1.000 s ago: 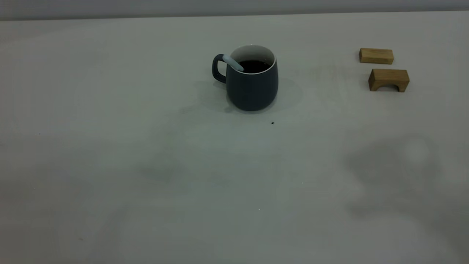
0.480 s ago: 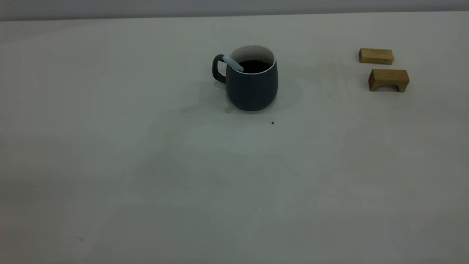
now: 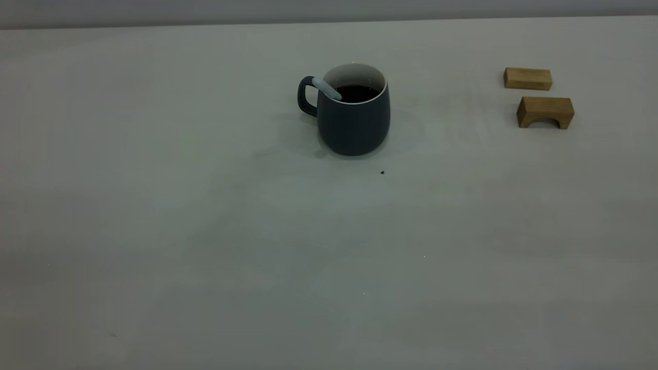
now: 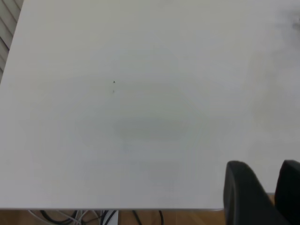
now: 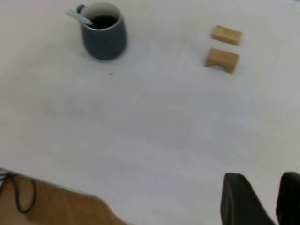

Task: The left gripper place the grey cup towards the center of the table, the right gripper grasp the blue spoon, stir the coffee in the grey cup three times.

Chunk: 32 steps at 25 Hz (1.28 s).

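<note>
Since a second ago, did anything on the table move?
Nothing on the table moved. Only a dark shadow on the tabletop at the right faded away. The grey cup stands in the same spot with the blue spoon leaning in the coffee, and the two wooden blocks lie where they were.

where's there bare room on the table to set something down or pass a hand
Widest free patch: the table in front of the cup, out to the near edge, with only a tiny speck. Also bare: everything left of the cup's handle, and the strip between the cup and the two blocks. Tightest spot: the narrow gap between those blocks at far right.
</note>
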Motion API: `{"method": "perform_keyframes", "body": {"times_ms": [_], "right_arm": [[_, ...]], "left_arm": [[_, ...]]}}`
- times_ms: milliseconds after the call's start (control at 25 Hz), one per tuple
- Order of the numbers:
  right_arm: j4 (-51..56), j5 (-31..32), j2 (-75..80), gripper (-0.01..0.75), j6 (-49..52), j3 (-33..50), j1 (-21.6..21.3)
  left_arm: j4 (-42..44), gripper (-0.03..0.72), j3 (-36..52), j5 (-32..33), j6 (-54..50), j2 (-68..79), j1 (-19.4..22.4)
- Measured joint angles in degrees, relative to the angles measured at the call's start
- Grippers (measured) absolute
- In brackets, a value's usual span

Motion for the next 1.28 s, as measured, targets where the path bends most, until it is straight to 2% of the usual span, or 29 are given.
{"method": "perform_keyframes", "body": {"times_ms": [520, 1280], "right_arm": [[-8.02, -1.83, -3.52, 0.238, 8.01, 3.66, 0.00], [-8.61, -2.39, -3.52, 0.238, 8.73, 4.22, 0.00]], "left_arm": [[0.00, 0.239, 0.00, 0.00, 0.00, 0.00, 0.00], [0.00, 0.239, 0.00, 0.00, 0.00, 0.00, 0.00]]}}
